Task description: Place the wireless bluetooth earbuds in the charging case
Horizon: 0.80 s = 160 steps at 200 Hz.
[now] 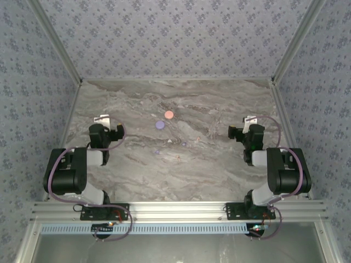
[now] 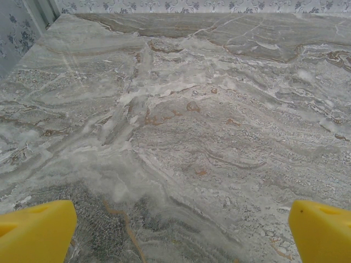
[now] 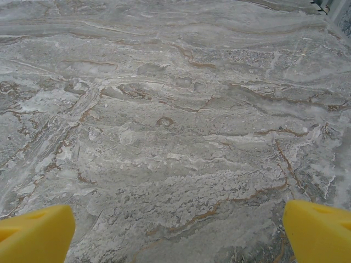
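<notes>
In the top view the charging case shows as two round discs on the marble table, a pink one (image 1: 169,114) and a purple one (image 1: 159,125). In front of them lie the tiny earbuds, scattered: two lilac (image 1: 156,152) (image 1: 184,144) and two pale pink (image 1: 197,139) (image 1: 177,159). My left gripper (image 1: 107,123) (image 2: 181,230) hangs at the left, well away from them, open, with bare marble between its yellow fingertips (image 2: 38,230). My right gripper (image 1: 249,124) (image 3: 178,233) stands at the right, open as well and holding nothing.
A tiny white speck (image 1: 169,142) lies among the earbuds. Patterned walls close the table (image 1: 219,164) on the left, back and right. A metal rail (image 1: 175,208) with both arm bases runs along the near edge.
</notes>
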Motion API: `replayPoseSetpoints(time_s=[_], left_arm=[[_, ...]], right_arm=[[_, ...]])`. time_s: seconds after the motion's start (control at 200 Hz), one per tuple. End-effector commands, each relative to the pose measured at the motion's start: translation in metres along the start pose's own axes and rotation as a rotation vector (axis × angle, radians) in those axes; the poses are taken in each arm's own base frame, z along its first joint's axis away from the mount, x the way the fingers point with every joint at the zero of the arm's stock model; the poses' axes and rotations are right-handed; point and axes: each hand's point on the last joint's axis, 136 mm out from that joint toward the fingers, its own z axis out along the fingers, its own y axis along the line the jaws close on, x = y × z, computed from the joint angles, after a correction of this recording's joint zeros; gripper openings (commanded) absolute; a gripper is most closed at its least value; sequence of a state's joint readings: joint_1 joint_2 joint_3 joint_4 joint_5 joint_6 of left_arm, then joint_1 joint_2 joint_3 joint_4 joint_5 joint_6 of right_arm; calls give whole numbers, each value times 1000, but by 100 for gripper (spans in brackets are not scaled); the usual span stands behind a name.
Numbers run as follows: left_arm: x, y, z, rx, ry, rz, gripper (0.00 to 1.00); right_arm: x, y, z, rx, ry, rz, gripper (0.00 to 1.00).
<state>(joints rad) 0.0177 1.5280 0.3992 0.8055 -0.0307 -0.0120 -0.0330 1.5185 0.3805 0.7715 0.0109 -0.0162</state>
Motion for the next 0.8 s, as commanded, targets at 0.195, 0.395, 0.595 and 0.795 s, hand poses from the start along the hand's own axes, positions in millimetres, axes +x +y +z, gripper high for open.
replayPoseSetpoints(time_s=[0.195, 0.395, 0.595, 0.795], left_arm=[[-33, 14, -23, -81, 14, -82, 99], [-53, -11, -34, 7, 210, -263, 99], [-48, -88, -37, 151, 423, -194, 99], [-34, -149, -32, 177, 559, -20, 99]], right_arm=[[-32, 1, -13, 46, 118, 31, 100], [-54, 21, -27, 14, 242, 49, 100], [-55, 48, -36, -82, 376, 108, 100], [-45, 71, -47, -181, 455, 135, 100]])
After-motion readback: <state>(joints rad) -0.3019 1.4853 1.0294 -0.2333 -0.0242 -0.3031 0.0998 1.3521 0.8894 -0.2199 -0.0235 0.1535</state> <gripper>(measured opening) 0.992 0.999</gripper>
